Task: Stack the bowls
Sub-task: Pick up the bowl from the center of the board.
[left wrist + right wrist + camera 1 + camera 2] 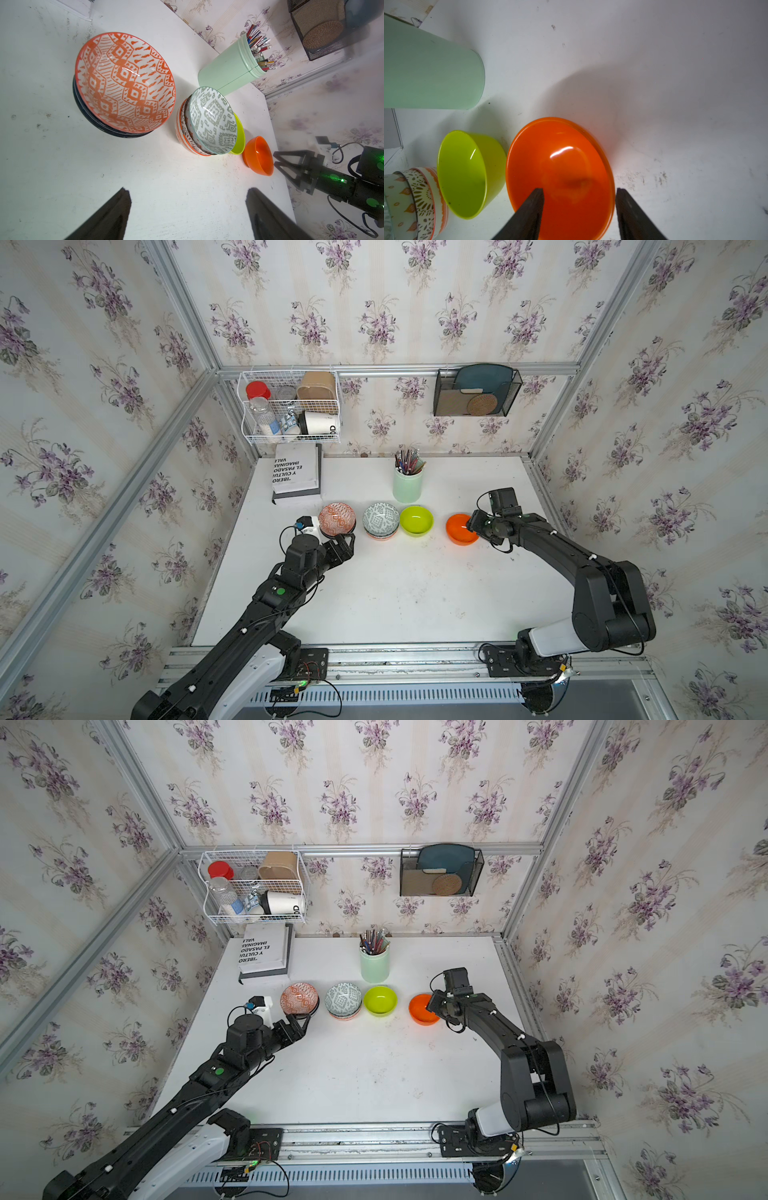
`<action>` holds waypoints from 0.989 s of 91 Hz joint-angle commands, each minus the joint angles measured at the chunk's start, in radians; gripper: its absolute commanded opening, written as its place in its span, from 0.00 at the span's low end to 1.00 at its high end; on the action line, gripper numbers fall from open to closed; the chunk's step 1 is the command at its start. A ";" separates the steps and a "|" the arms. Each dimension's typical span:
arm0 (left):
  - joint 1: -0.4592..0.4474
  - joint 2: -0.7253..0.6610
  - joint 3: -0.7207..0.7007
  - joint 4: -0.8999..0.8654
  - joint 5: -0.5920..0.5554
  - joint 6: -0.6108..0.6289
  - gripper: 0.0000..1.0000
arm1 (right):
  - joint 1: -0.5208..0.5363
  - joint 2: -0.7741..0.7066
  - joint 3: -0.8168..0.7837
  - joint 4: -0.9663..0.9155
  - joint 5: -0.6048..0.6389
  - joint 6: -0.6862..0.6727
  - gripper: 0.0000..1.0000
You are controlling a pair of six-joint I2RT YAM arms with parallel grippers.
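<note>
Right wrist view: right pincer (579,189) straddles the rim of the orange bowl (560,158), jaws parted, nothing gripped, probably set for a rim pinch; left pincer (188,189) gapes empty.

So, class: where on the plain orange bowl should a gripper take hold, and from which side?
Pinch the rim of the orange bowl from above, one finger inside, one outside, on the side away from the lime bowl: it sits upright, open, thin-walled.

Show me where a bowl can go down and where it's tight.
Widest: the table in front of the grey-green stack and orange bowl. Also bare: back right, beside the pen cup. Tight: the lime green bowl sits close beside that stack, cup just behind.
</note>
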 commanded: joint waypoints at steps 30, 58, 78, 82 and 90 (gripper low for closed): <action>0.000 0.015 0.013 0.020 0.006 -0.008 0.91 | -0.002 0.064 -0.009 0.056 0.000 -0.033 0.56; 0.000 0.021 0.016 0.022 0.006 -0.006 0.91 | -0.003 0.077 -0.023 0.068 0.008 -0.027 0.42; 0.000 0.010 0.009 0.023 0.006 -0.005 0.91 | -0.001 0.078 -0.026 0.065 0.017 -0.024 0.29; 0.000 0.007 0.007 0.024 0.006 -0.005 0.91 | -0.002 0.076 -0.027 0.063 0.020 -0.024 0.27; 0.000 0.003 0.007 0.026 0.005 -0.006 0.91 | -0.002 0.074 -0.025 0.059 0.017 -0.023 0.20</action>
